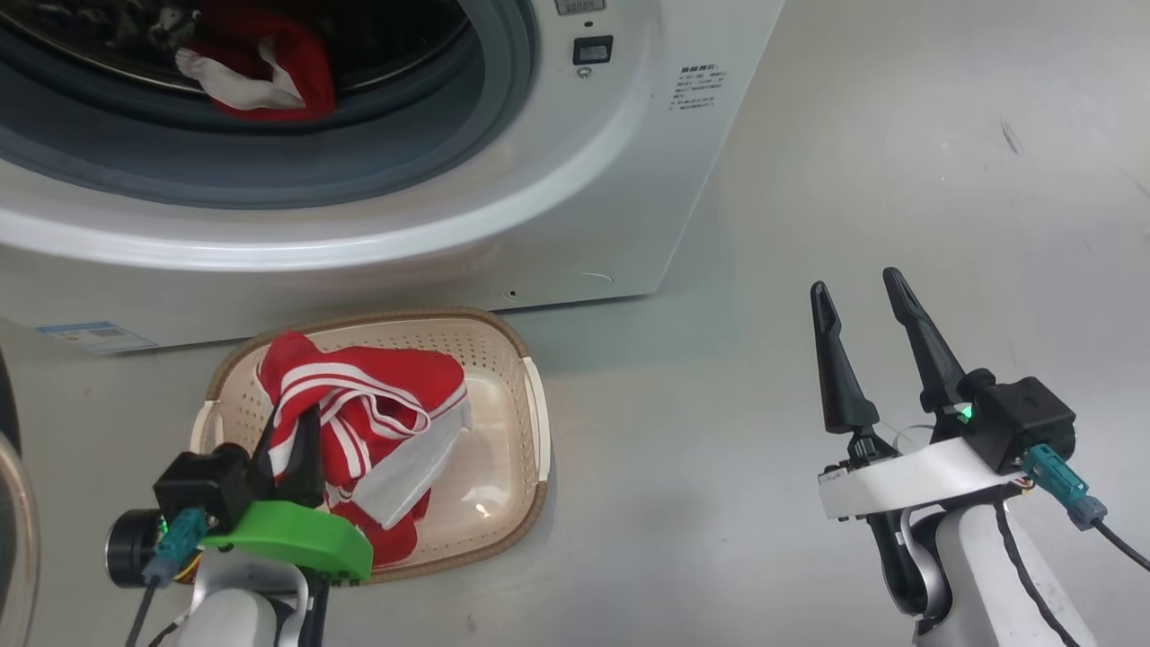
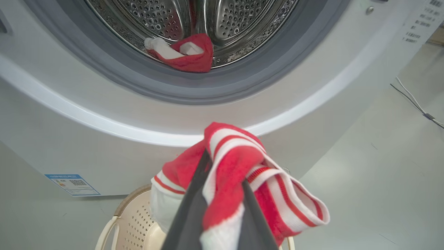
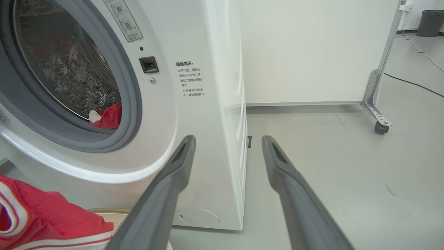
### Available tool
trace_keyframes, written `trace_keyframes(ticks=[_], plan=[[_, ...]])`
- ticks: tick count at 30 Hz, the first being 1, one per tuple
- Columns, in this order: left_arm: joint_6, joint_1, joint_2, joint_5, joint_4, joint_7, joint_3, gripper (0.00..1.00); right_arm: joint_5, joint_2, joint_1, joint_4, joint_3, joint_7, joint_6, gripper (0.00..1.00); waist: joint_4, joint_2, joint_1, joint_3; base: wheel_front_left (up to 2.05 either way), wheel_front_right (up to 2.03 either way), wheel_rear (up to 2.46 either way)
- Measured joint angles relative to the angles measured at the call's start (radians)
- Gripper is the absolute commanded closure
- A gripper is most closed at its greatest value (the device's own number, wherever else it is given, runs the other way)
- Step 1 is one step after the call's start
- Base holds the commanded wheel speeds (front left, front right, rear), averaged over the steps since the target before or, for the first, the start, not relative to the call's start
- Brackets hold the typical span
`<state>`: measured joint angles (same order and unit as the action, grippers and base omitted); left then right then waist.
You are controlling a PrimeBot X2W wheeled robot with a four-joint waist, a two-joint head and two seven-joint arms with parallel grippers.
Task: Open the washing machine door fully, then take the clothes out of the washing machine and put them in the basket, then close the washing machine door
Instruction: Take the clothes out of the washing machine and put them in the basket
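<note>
The white washing machine [image 1: 557,207] stands with its drum mouth uncovered. A sliver of the washing machine door [image 1: 11,539] shows at the far left edge. One piece of the red clothes [image 1: 269,72] lies at the drum's front lip [image 2: 187,55]. My left gripper [image 1: 292,440] is shut on another piece of the clothes [image 1: 377,413], red with white stripes, which hangs over and into the cream basket [image 1: 530,422] on the floor before the machine. Its fingers [image 2: 194,208] pinch the fabric [image 2: 284,201]. My right gripper [image 1: 855,283] is open, with nothing between its fingers, over bare floor to the right.
Grey floor [image 1: 898,135] stretches to the right of the machine. A white partition on casters [image 3: 312,52] stands behind it, with a cable [image 3: 412,83] on the floor and a dark bin [image 3: 430,22] beyond. A blue label [image 1: 94,335] sits low on the machine front.
</note>
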<state>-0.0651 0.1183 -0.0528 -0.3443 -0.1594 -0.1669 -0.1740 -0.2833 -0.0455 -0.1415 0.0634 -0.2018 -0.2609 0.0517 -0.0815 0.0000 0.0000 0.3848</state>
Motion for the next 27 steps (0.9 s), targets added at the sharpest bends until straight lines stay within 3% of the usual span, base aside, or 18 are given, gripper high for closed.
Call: trace_keyframes(ticks=[27], plan=[[0.042, 0.354, -0.025, -0.112, -0.482, 0.171, 0.077, 1.0, -0.04, -0.001, -0.164, -0.03, -0.053, 0.0, 0.0, 0.0, -0.098, 0.0, 0.0, 0.291, 0.0, 0.0, 0.0]])
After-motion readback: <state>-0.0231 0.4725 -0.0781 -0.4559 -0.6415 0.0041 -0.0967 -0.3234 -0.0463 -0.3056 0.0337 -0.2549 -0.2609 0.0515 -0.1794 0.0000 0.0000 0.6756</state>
